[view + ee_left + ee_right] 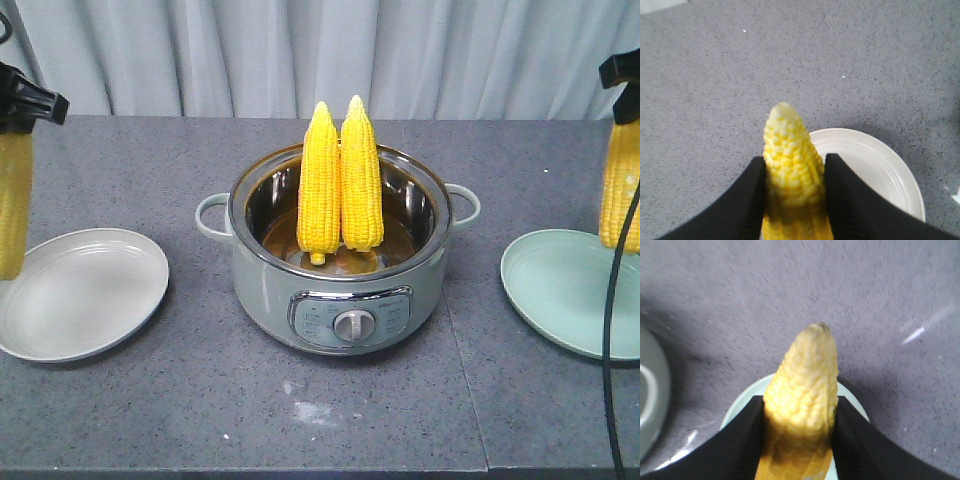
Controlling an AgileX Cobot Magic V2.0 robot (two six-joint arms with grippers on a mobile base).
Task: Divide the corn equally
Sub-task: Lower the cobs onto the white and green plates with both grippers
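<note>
- On the speckled grey bench (150, 400), at its middle, stands a pale green electric pot (262, 290) with a dial on its front and a handle on each side.
- Two cobs stand upright inside the pot, pointed ends up and well above the rim. The inner left cob (319, 180) and the inner right cob (362, 175) touch along their sides.
- A white plate (85, 300) lies on the bench to the pot's left, apart from it.
- The left pincer (795, 170) is clamped on the left held cob (14, 200), with a black finger against each flank.
- That cob hangs upright over the white plate's outer edge. Whether its lower end touches the plate cannot be told.
- A pale green plate (560, 290) lies on the bench to the pot's right, cut off by the front view's edge.
- The right pincer (800, 405) grips the right held cob (620, 190) in the same way, fingers tight on both sides.
- That cob hangs upright with its lower end over the green plate. Contact with the plate cannot be judged.
- A dark cable (612, 330) runs down in front of the green plate.
- A pleated pale curtain (300, 50) closes off the back.
</note>
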